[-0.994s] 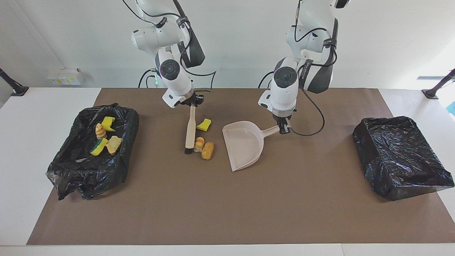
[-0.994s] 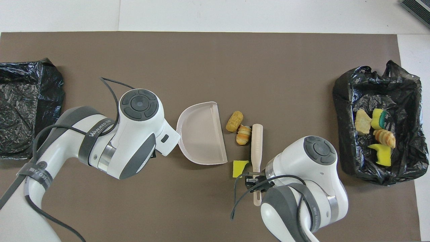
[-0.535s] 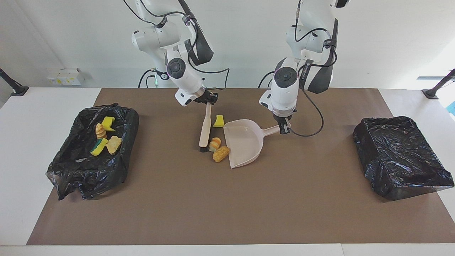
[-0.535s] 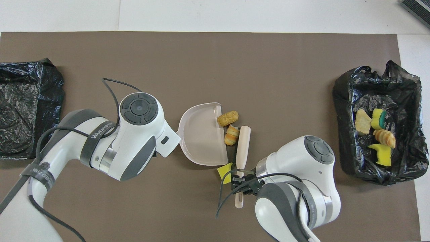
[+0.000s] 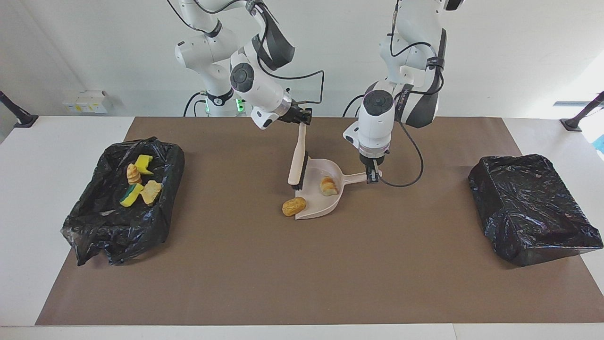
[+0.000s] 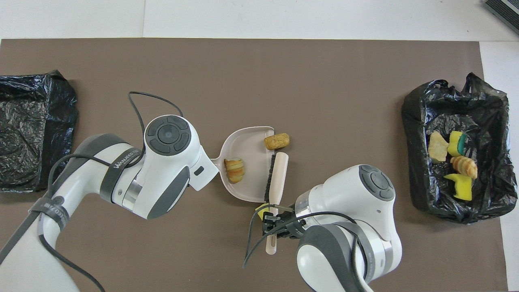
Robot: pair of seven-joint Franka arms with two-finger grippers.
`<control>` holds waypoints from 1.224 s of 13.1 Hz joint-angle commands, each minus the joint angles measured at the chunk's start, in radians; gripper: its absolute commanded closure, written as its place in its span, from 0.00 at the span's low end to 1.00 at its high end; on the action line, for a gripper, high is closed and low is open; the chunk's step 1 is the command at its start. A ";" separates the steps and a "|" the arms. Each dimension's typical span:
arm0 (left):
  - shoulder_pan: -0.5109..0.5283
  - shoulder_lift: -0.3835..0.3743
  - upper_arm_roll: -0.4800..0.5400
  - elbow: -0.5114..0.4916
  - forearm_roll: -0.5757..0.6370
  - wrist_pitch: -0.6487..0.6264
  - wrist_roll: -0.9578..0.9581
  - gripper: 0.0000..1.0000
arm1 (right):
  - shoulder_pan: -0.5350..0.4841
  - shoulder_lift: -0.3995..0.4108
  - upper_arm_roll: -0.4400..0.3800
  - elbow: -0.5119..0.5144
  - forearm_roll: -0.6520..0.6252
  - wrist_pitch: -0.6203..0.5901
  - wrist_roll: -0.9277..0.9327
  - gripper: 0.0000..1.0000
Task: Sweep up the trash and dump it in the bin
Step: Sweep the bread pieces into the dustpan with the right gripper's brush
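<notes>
My right gripper (image 5: 302, 118) is shut on the handle of the beige brush (image 5: 298, 160), whose bristles rest at the open edge of the beige dustpan (image 5: 314, 197). My left gripper (image 5: 373, 175) is shut on the dustpan's handle. A striped croissant (image 5: 329, 185) lies in the pan. A tan bread roll (image 5: 294, 206) lies across the pan's edge, partly in the pan. In the overhead view I see the brush (image 6: 277, 174), the pan (image 6: 253, 182), the croissant (image 6: 234, 170), the roll (image 6: 276, 140), and a yellow sponge (image 6: 260, 209) half hidden under my right gripper (image 6: 275, 225).
A black-bagged bin (image 5: 118, 231) at the right arm's end of the table holds several trash pieces (image 5: 139, 182); it also shows in the overhead view (image 6: 417, 186). A second black-bagged bin (image 5: 528, 208) stands at the left arm's end. A brown mat (image 5: 302, 274) covers the table.
The right arm swept the brush toward the left arm's end, up to the dustpan. The croissant went into the pan. The roll came partly over its edge. The pan turned a little.
</notes>
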 commanded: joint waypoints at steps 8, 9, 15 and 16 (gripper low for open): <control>0.018 -0.015 0.005 -0.030 -0.001 0.018 0.010 1.00 | -0.039 -0.203 0.010 -0.163 -0.386 -0.207 -0.230 1.00; 0.018 -0.015 0.005 -0.031 -0.004 0.021 0.015 1.00 | -0.051 -0.201 0.013 -0.175 -0.386 -0.187 -0.282 1.00; 0.019 -0.012 0.005 -0.034 -0.091 0.051 0.076 1.00 | -0.064 -0.224 0.013 -0.258 -0.387 -0.132 -0.358 1.00; 0.018 -0.014 0.005 -0.039 -0.094 0.052 0.076 1.00 | -0.091 -0.208 0.013 -0.258 -0.407 -0.074 -0.413 1.00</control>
